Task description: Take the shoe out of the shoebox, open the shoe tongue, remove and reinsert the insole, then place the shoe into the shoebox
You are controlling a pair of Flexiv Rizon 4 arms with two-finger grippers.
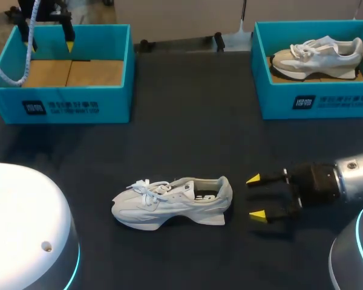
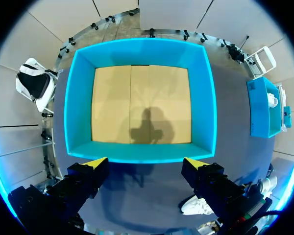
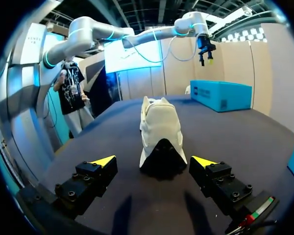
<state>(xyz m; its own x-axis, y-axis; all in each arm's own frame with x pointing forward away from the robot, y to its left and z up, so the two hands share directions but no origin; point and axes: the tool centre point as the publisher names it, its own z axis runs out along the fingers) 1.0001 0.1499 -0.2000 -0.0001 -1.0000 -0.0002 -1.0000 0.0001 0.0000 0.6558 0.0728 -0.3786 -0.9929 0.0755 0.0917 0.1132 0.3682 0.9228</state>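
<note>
Dark table top fills the workspace, and near its front middle stands the white shoe (image 1: 172,202), out of any box, upright on its sole with laces tied and the toe toward the robot's left. Its heel faces the right gripper (image 1: 255,197), which lies low over the table just behind the heel, not touching it. The fingers are spread wide and hold nothing. In the right wrist view the heel sits squarely between and ahead of the two yellow tips, so the approach seems lined up to clasp the heel and steady the shoe for work on the tongue and insole; that is a judgement.

Further back on the left is a teal shoebox (image 1: 72,99) with a bare tan floor, probably where this shoe belongs at the end. The left gripper (image 1: 49,43) hangs above it, open and empty, well apart from the shoe and clear of the other arm. At the back right a second teal box (image 1: 314,103) holds another pale shoe (image 1: 317,55), lying inside it.
</note>
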